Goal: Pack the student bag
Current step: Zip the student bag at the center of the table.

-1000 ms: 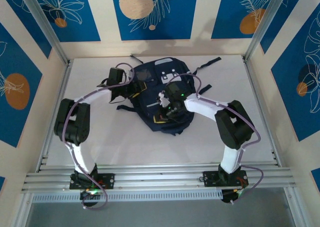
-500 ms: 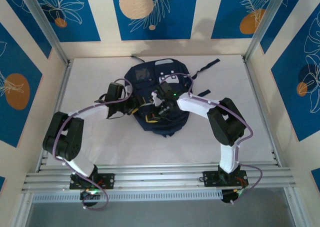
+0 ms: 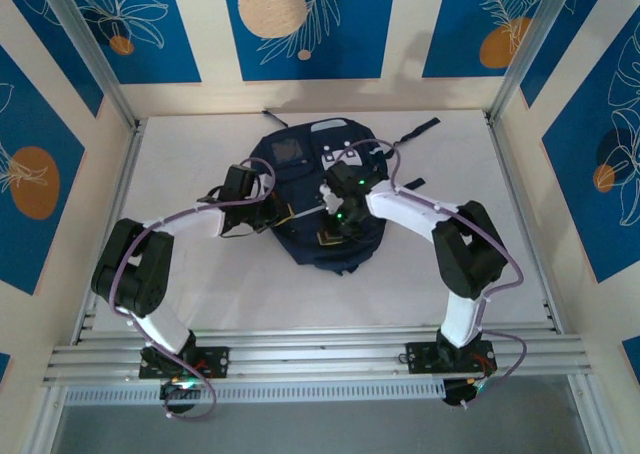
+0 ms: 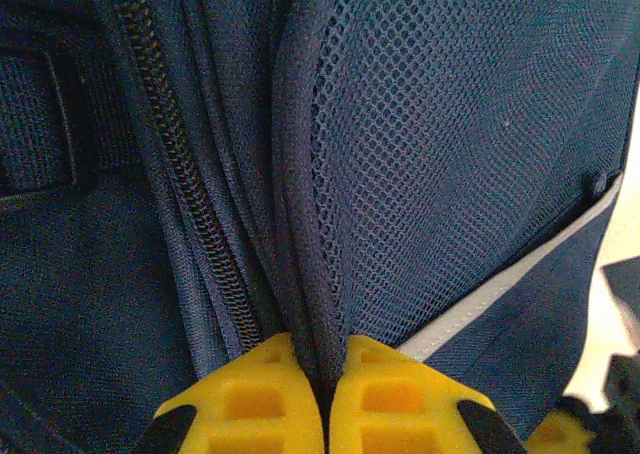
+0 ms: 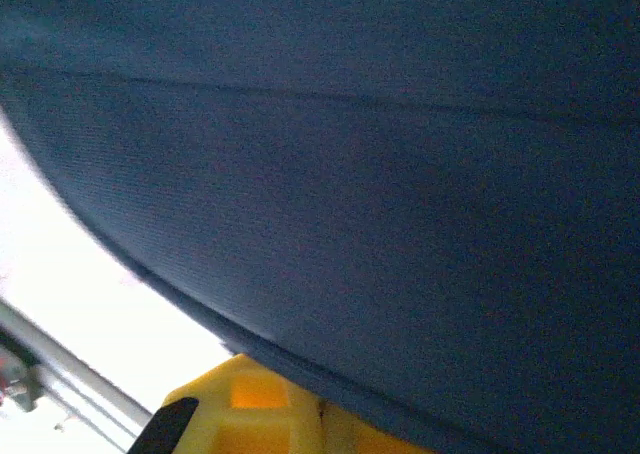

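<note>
Bag [image 3: 305, 179], dark navy, lies on the white table [image 3: 200, 274] toward the far side and about midway across, with a black strap [image 3: 415, 129] trailing off toward the far right. Both arms reach in over it from the near edge.

The left gripper [image 3: 272, 209] sits at the bag's left edge. In the left wrist view, its yellow fingers [image 4: 250, 394] are pressed together on a raised fold of the navy cloth, the left gripper [image 4: 325, 374] clamped on the bag. A zipper [image 4: 180, 204] runs just left of that fold, a panel of blue mesh [image 4: 450, 154] lies to its right, and a light grey stripe [image 4: 500, 294] crosses below the mesh.

The right gripper [image 3: 335, 224] is over the near middle of the bag. In the right wrist view, the right gripper [image 5: 320, 414] has its yellow fingers [image 5: 240, 399] shut, with the hem of a taut sheet of navy cloth running across their tips, so they appear to pinch the bag's cloth. The bright table surface shows beyond the hem at the lower left.
</note>
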Robot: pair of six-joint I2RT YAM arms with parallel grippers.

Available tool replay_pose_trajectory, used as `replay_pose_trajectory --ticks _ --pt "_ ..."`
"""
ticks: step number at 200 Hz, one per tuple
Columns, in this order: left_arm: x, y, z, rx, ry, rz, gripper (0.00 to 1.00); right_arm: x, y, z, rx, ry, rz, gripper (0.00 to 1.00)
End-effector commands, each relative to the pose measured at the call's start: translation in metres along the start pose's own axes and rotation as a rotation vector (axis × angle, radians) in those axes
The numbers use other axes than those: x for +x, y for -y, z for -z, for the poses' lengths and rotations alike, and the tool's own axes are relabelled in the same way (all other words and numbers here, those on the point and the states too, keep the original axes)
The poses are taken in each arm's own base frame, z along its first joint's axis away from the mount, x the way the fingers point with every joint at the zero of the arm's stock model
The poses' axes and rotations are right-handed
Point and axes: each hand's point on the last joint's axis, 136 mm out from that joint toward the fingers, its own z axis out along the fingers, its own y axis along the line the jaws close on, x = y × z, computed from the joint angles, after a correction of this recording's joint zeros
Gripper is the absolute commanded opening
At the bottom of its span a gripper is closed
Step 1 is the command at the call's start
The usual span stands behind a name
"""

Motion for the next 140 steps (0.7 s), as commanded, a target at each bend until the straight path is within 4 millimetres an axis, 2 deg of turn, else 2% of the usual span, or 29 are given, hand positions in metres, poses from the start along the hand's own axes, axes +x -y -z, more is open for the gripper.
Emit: replay_pose_trajectory --ticks 1,31,51,61,73,92,112,140 --pt "-0.021 -0.003 0.009 -0.031 0.063 -0.057 0.0 0.034 0.061 0.03 0.212 -0.098 -0.059 0.0" --pt "-0.022 -0.007 0.012 -0.05 0.055 -0.066 0.0 0.015 0.109 0.055 0.363 -0.039 -0.084 0.0" --pt "-0.029 -0.009 0.017 -0.06 0.069 -0.071 0.0 0.013 0.146 0.071 0.502 -0.037 -0.121 0.0" --pt "-0.035 -0.009 0.02 -0.064 0.083 -0.073 0.0 0.015 0.155 0.074 0.54 -0.045 -0.114 0.0" --pt "-0.043 -0.009 0.021 -0.062 0.099 -0.072 0.0 0.018 0.154 0.072 0.537 -0.053 -0.092 0.0" --pt "-0.058 -0.005 0.02 -0.06 0.12 -0.084 0.0 0.026 0.134 0.055 0.419 -0.068 -0.043 0.0" --pt "-0.078 -0.001 0.015 -0.061 0.14 -0.095 0.0 0.04 0.086 0.029 0.234 -0.089 0.082 0.0" --pt "-0.109 0.009 0.005 -0.05 0.164 -0.108 0.0 0.057 0.025 -0.001 0.098 -0.124 0.24 0.0"
